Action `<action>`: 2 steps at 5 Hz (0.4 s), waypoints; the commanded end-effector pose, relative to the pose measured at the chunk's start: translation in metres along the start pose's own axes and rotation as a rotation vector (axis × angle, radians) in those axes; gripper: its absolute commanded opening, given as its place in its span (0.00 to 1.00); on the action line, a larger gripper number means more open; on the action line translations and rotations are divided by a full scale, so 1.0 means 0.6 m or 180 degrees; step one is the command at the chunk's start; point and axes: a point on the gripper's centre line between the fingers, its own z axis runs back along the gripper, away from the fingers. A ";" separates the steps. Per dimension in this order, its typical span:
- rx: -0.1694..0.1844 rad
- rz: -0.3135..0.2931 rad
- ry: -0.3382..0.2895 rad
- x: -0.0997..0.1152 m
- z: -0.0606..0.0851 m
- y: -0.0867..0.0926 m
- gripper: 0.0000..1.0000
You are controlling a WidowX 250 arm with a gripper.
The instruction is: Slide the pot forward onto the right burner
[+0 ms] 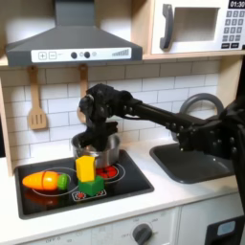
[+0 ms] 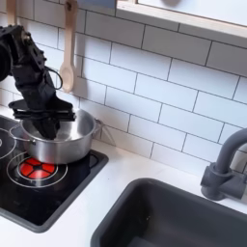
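- Gripper (image 2: 50,114) reaches into the pot (image 2: 60,141) at left-centre of frame; whether it pinches the rim I cannot tell
- Drag low and steady toward the right burner (image 2: 37,171), lower left

White tiled wall (image 1: 182,81), grey range hood (image 1: 75,38), microwave (image 1: 196,27)

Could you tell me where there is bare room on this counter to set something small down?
The white counter strip between the glossy black cooktop and the dark grey sink basin is bare. The cooktop is crowded: the shiny silver pot under the black gripper, plus toy vegetables.
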 end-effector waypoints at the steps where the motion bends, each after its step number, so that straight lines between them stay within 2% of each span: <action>1: -0.0173 -0.0077 0.0145 -0.017 0.001 -0.014 0.00; 2: -0.0198 -0.0088 0.0177 -0.021 0.002 -0.014 0.00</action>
